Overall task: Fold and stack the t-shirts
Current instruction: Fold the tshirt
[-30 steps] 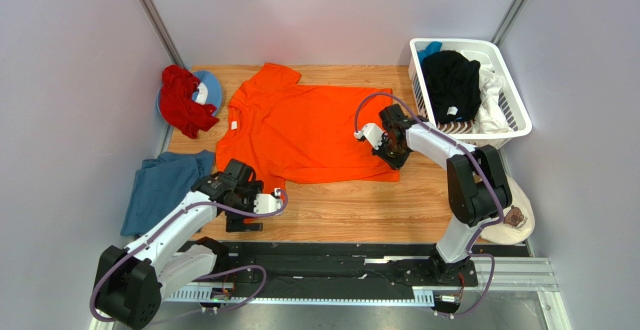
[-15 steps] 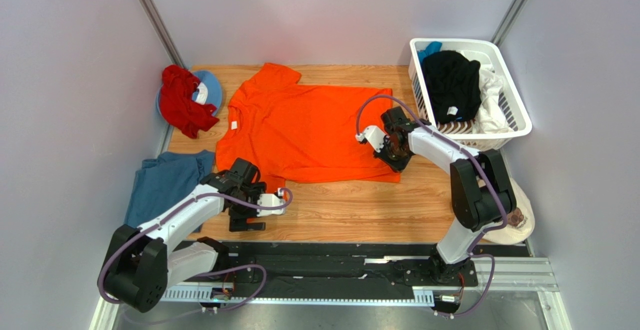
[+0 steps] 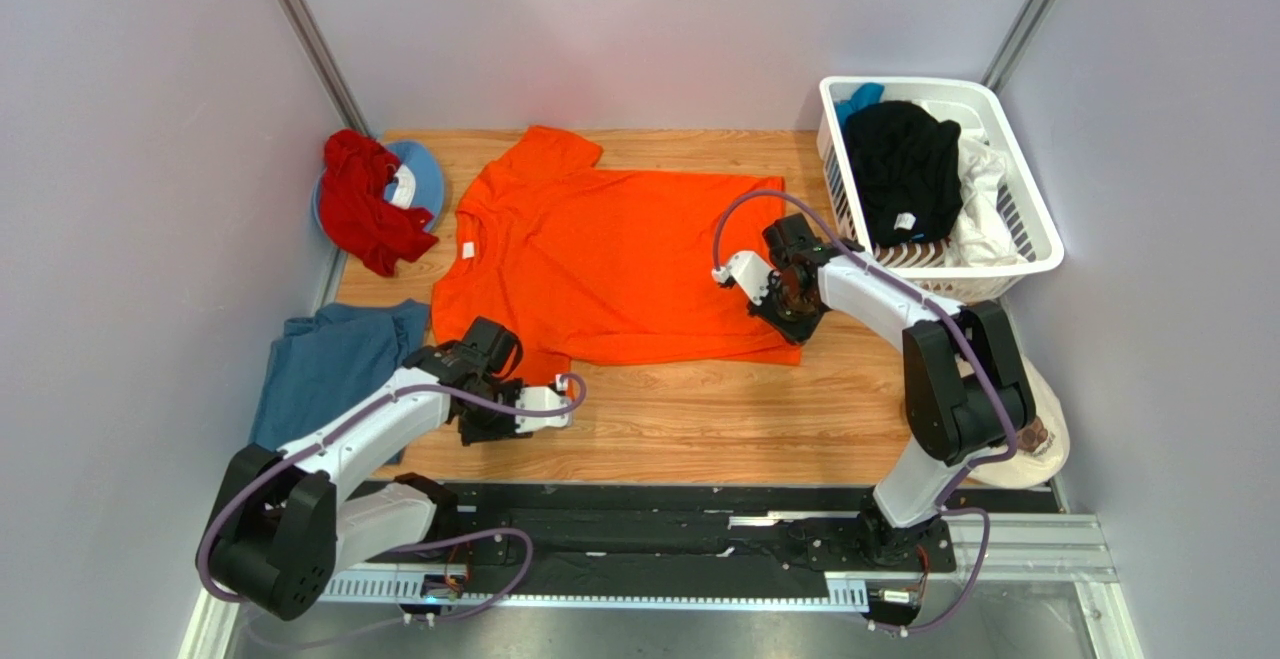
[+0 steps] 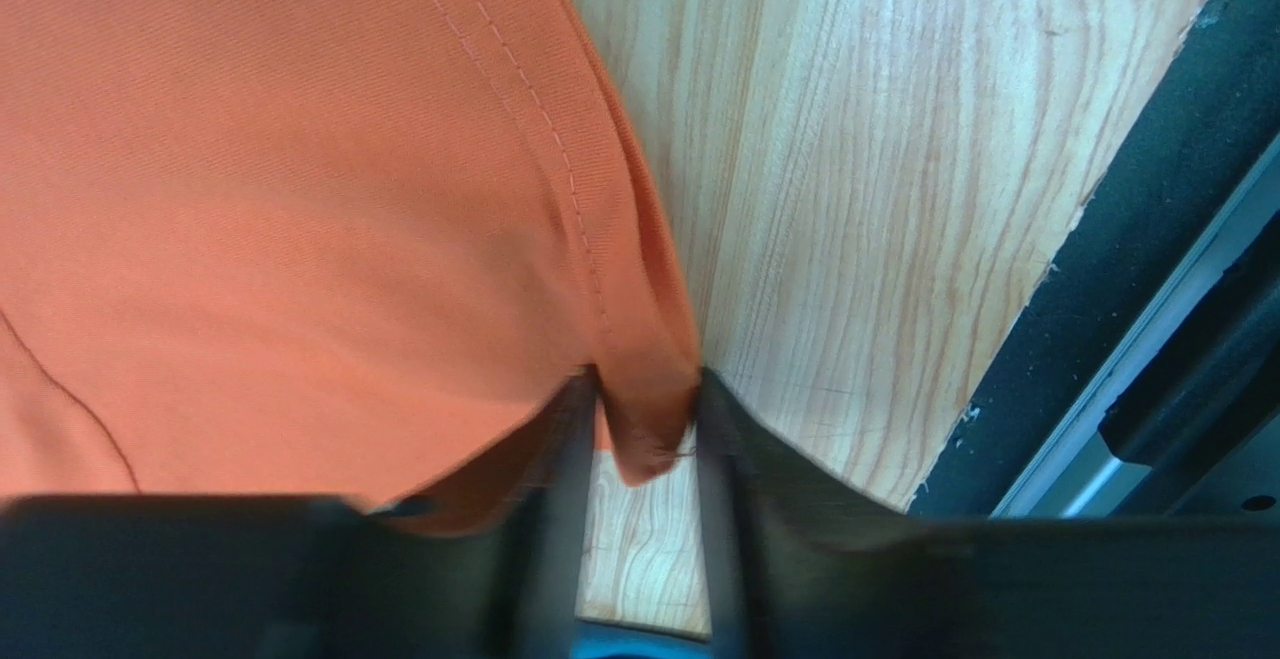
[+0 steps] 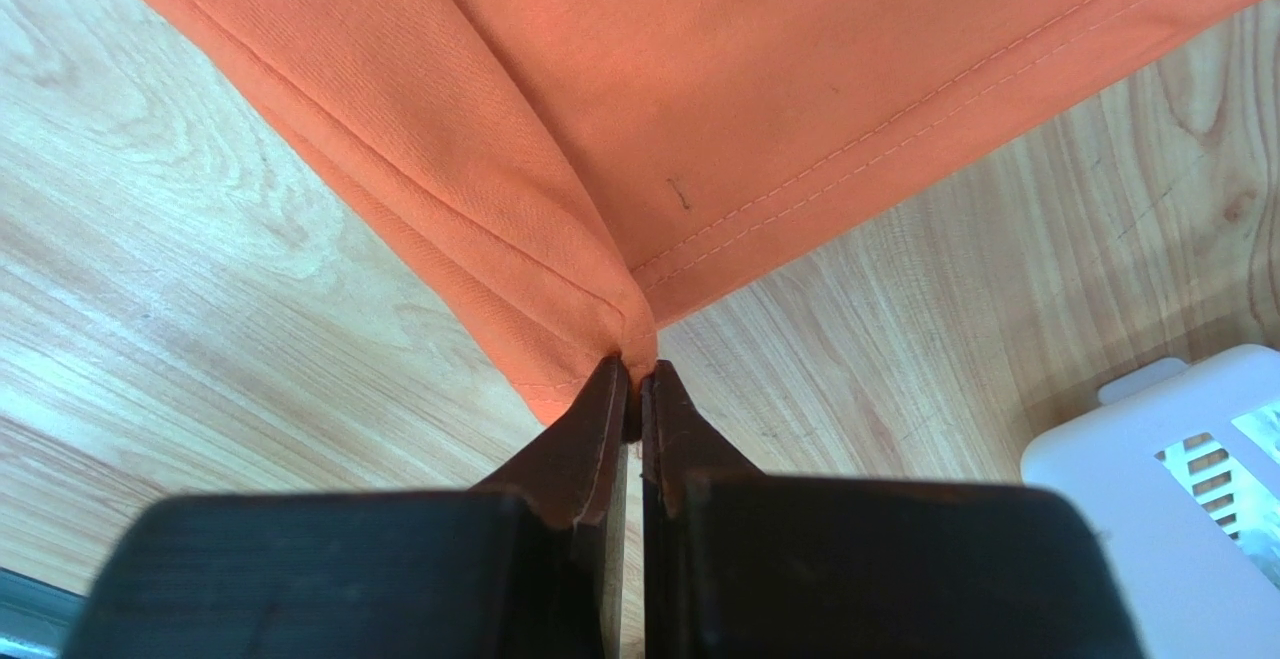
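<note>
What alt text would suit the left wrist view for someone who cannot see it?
Two dark fingers of the left tool flank a hemmed corner of the orange t-shirt; whether they clamp it is unclear. Pale wooden table lies to the right, a dark rail beyond it.

Wooden table [image 3: 706,419] — orange t-shirt [image 3: 616,262] spread flat

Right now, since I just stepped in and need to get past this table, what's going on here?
Two robot arms are handling an orange t-shirt spread flat on the table. The right gripper is shut on its near-right hem corner. The left gripper has its jaws either side of the near-left corner; a firm grip can't be confirmed. More clothes sit in the white basket.
</note>
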`<state>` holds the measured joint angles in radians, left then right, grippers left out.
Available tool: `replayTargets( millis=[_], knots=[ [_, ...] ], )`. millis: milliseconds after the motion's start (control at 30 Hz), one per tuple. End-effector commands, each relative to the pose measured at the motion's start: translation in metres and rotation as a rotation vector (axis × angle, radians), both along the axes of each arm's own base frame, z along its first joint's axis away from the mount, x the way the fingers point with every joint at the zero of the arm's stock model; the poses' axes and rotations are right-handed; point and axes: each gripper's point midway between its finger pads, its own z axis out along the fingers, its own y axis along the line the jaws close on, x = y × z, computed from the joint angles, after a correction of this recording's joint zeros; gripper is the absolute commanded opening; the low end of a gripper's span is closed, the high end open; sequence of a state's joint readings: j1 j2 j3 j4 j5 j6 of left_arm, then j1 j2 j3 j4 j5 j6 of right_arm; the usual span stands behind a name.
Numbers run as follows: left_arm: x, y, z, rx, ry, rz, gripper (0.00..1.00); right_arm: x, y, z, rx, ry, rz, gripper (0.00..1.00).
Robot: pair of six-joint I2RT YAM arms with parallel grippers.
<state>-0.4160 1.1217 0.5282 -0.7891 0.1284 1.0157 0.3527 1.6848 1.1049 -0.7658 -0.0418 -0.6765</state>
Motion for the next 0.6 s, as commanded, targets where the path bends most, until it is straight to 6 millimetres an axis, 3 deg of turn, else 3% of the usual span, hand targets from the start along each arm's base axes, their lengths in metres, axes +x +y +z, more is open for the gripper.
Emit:
replayTargets(
  millis=[0,67,367,567],
  knots=[
    [0.005,-0.001,-0.009,-0.018,-0.05,0.001,0.16,0.004,0.0,0.01,0.006,-0.047,-0.016,0.0],
    [0.005,0.0,-0.008,-0.017,-0.061,0.006,0.0,0.003,0.0,0.011,0.006,-0.047,-0.016,0.0],
    [0.009,-0.002,0.006,-0.044,-0.107,0.03,0.0,-0.002,-0.002,0.023,0.011,-0.066,-0.026,0.0],
    [0.017,-0.006,0.023,-0.069,-0.163,0.041,0.0,-0.014,-0.006,0.044,0.031,-0.092,-0.042,0.0]
  ],
)
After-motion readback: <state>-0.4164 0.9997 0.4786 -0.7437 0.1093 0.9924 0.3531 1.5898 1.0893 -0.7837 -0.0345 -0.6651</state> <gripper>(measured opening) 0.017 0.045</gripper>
